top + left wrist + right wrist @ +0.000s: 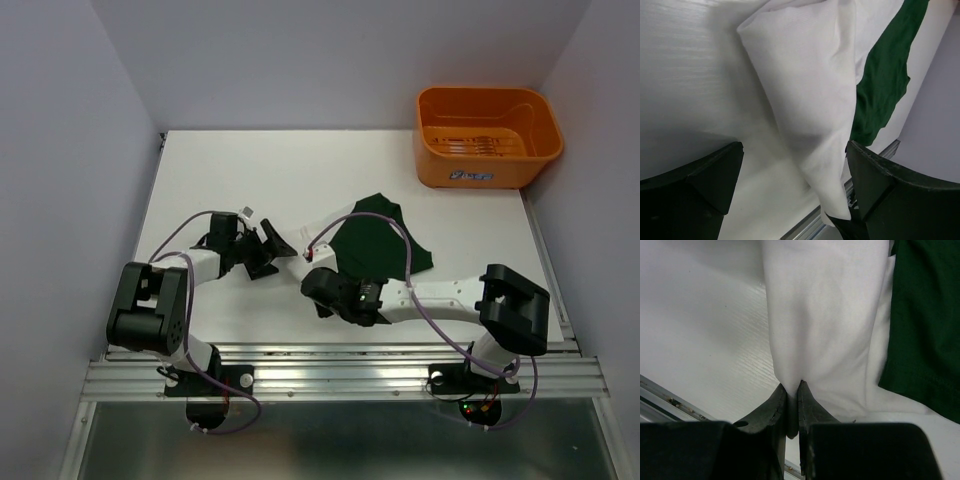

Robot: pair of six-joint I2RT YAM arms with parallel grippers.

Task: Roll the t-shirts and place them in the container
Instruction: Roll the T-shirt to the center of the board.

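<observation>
The white t-shirt (820, 315) is pinched into a raised fold, and my right gripper (792, 386) is shut on its near edge. The dark green t-shirt (380, 240) lies flat on the table to its right, partly on top of the white one; it shows as the green cloth (930, 315) in the right wrist view. My left gripper (795, 165) is open just left of the right one, and the white fold (810, 90) runs between its fingers (880, 175), close to the right finger and not gripped. From above, the left gripper (275, 245) and right gripper (308, 265) nearly meet.
An orange plastic basket (487, 135) stands at the table's far right corner. The metal rail (340, 370) runs along the near edge, right behind both wrists. Grey walls close in the left, back and right sides.
</observation>
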